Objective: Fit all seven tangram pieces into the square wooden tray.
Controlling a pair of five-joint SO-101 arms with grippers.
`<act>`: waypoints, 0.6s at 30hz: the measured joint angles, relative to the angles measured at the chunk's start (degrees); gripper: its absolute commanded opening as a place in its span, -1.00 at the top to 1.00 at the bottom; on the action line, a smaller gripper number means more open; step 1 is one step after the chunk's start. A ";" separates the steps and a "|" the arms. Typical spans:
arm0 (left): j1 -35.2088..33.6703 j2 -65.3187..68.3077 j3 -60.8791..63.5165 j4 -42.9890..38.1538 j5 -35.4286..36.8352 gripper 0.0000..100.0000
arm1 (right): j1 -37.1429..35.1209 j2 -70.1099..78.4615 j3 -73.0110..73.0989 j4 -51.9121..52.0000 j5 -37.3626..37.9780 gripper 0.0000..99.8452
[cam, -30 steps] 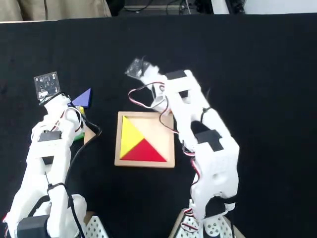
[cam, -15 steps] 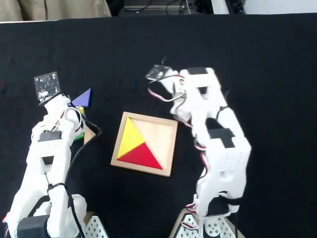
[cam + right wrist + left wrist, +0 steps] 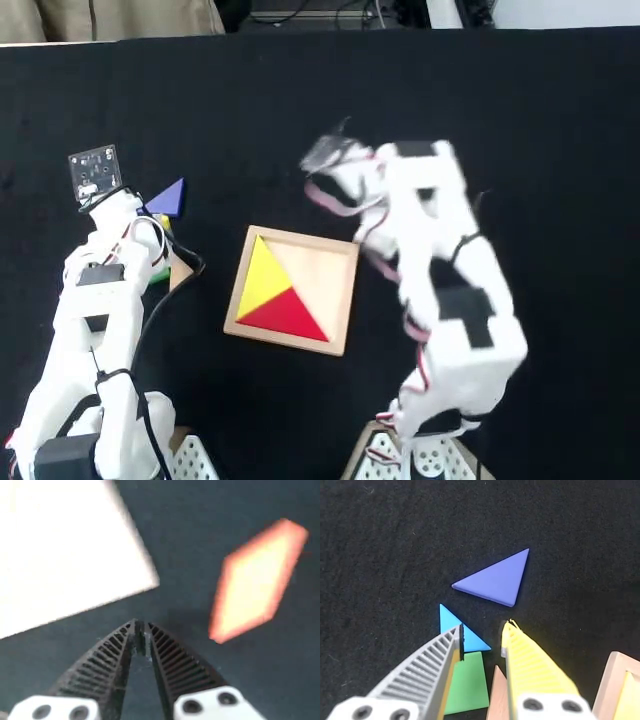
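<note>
The left fingers (image 3: 484, 627) stand apart, one grey and one yellow, low over the black worktop (image 3: 540, 120). Between their tips lies a small light-blue triangle (image 3: 471, 639), with one corner tucked under the grey finger. Whether either finger touches it cannot be told. Just beyond the tips lies a larger blue triangle (image 3: 495, 578), apart from the small one. Nearer the wrist, a green piece (image 3: 467, 682) lies under the grey finger, and a tan piece (image 3: 497, 696) lies beside it between the two fingers. A corner of the square wooden tray (image 3: 615, 677) shows past the yellow finger.

The right fingers (image 3: 139, 627) are pressed together at the tips with nothing between them. They are above dark cloth. Off to one side lies an orange parallelogram (image 3: 257, 580), blurred. On the other side is a pale flat surface (image 3: 65, 555), too washed out to identify.

From above, the tray (image 3: 320, 275) sits near the middle of the worktop, turned slightly askew, between the two arms. Inside it a yellow triangle (image 3: 262, 275) and a red triangle (image 3: 285, 312) lie side by side, meeting along one edge. The rest of the tray floor is bare wood. The left arm (image 3: 95, 300) stands left of the tray, with the blue triangle just beyond its wrist. The right arm (image 3: 440, 270) stands right of the tray, its wrist near the tray's far right corner.
</note>
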 measured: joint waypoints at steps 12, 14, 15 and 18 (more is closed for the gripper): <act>0.00 0.00 0.00 0.00 0.00 0.71 | -6.68 -7.38 14.15 -10.64 -4.75 0.98; 0.00 0.00 0.00 0.00 0.00 0.71 | -7.38 -7.38 13.45 -10.64 -5.01 0.98; 0.00 0.00 0.00 0.00 0.00 0.71 | -7.74 -6.86 12.92 -10.64 -5.01 0.98; 0.00 0.00 0.00 0.00 0.00 0.71 | -8.35 -2.99 10.20 -10.64 -5.01 0.98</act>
